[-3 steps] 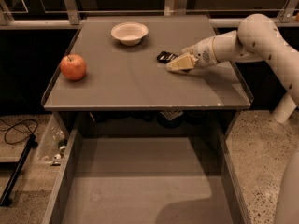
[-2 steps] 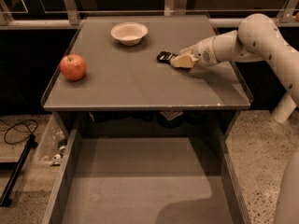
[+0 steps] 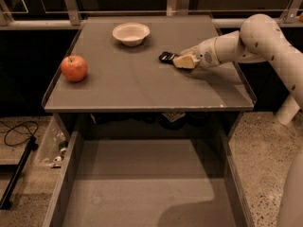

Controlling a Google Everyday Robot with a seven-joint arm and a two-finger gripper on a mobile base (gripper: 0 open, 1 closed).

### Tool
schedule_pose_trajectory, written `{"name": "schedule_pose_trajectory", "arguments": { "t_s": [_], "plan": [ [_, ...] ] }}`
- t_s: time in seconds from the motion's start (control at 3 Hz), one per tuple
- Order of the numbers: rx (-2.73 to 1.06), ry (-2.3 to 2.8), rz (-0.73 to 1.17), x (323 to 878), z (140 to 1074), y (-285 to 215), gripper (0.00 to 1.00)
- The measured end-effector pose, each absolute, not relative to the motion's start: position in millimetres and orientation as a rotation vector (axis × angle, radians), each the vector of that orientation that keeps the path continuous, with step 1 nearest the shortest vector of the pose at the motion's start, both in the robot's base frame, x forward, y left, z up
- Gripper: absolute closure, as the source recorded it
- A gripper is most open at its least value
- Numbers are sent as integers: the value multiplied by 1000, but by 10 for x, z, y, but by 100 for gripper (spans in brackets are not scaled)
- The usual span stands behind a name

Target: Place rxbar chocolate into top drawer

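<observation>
- the gripper [image 3: 183, 60] sits low over the right-hand part of the tabletop [image 3: 142, 86], at the end of the white arm [image 3: 251, 39] that reaches in from the right edge of the view.
- the rxbar chocolate [image 3: 165, 56] lies flat on the tabletop, its dark end poking out to the left of the gripper's tip. the two look to be touching or very nearly so.
- whether the jaws are open, closed or gripping the bar cannot be told from this view.
- compared with a second ago, the gripper has stayed in place over the bar. the bar itself has barely shifted and has not left the table.
- my reading is that the grasp is being made or just finished, and the lift has not yet begun, so the task is at an early stage.
- the top drawer [image 3: 142, 188] stands pulled out below the front edge of the table, with its grey bottom bare and ready to take the bar.
- a red apple [image 3: 74, 68] at the left and a white bowl [image 3: 131, 33] toward the back sit well apart from the gripper and have not moved.
</observation>
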State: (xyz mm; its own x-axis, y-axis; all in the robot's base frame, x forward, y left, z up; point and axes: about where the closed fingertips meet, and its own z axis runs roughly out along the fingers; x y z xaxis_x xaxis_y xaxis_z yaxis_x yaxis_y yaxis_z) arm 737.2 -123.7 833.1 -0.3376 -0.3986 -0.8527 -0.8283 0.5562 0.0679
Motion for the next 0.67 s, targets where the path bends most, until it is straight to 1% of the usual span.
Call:
{"name": "schedule_pose_trajectory", "arguments": {
  "t_s": [0.67],
  "plan": [
    [-998, 1955, 645, 7361, 8344, -1218, 100]
  ]
}}
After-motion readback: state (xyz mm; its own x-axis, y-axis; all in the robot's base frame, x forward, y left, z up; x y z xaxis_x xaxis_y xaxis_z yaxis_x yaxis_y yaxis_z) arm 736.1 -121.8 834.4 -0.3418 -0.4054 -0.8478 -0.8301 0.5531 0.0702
